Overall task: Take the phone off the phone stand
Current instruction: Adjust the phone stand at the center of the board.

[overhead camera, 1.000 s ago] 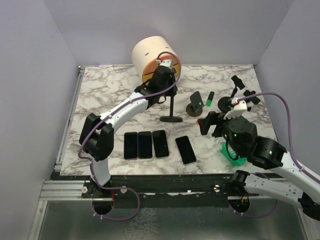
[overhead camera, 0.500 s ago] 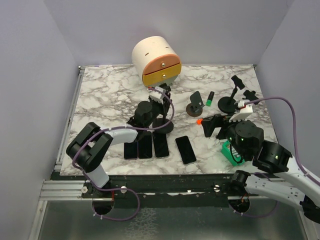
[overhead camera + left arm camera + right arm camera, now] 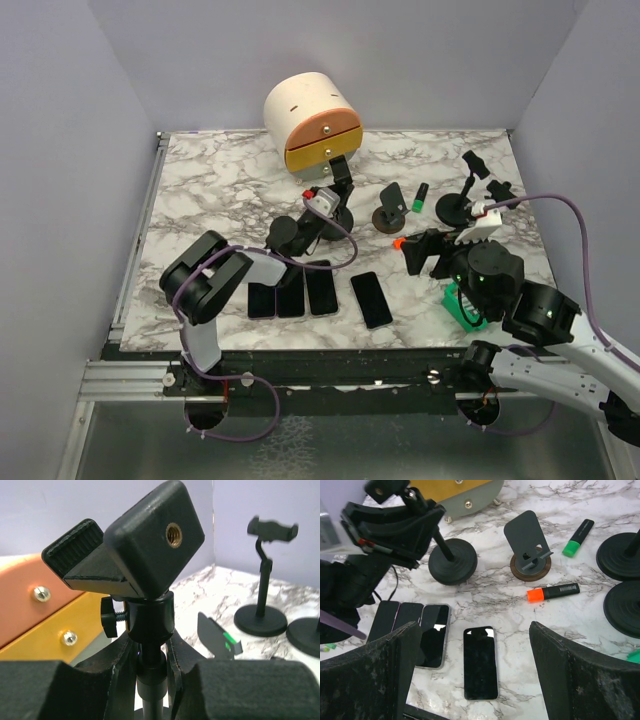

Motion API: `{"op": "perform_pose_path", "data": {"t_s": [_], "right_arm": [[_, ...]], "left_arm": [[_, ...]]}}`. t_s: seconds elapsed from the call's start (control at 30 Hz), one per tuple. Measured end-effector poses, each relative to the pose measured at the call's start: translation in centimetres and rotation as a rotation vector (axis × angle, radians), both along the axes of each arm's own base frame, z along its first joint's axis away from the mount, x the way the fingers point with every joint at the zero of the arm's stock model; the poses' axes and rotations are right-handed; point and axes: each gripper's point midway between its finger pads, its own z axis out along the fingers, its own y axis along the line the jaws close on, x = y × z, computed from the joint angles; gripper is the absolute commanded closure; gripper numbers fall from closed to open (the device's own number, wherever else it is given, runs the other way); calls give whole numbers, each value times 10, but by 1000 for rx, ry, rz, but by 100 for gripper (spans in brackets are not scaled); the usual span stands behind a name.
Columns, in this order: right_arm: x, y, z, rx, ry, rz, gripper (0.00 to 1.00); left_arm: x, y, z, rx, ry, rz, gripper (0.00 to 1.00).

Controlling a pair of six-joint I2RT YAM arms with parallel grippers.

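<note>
Phone: none is showing in any stand. The lone phone [image 3: 371, 299] is lying flat, screen up, on the marble table [image 3: 200, 180], just right of a row of three [image 3: 290, 290] lying flat too.
Phone stand: the phone stand [image 3: 150, 545] is leaning, with its round base sitting behind the row and its clamp head showing empty.
Left gripper: the left gripper [image 3: 150, 672] is clenching the stand's pole just under the clamp head.
Right gripper: the right gripper [image 3: 480, 680] is hanging spread wide and grasping nothing.
Key relation: the lone phone is lying below and ahead of the right gripper, framed between its fingers. Its long axis is running roughly from the near edge toward the back. The right arm is nearer, and the left is busy with the stand.
Judgement: the removal is looking done, and setting the stand upright is probably what remains.
Around: a desk stand [image 3: 391, 207], an orange marker [image 3: 553, 592] and a drawer box [image 3: 312, 118] are sitting further back.
</note>
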Motion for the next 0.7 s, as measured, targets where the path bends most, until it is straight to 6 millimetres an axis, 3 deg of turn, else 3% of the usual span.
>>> {"op": "perform_pose_path", "data": {"t_s": [0.3, 0.37, 0.5, 0.67, 0.7], "right_arm": [[2, 4, -3, -17, 5, 6, 7], [2, 4, -3, -18, 5, 7, 7], [2, 4, -3, -18, 5, 7, 6], [2, 5, -3, -18, 5, 9, 6], [2, 5, -3, -17, 6, 11, 6]], "left_arm": [[21, -18, -68, 129, 47, 8, 100], [22, -18, -66, 122, 37, 9, 88], [22, -18, -67, 114, 43, 7, 52], [16, -8, -79, 110, 68, 26, 25], [14, -3, -83, 113, 75, 38, 15]]}}
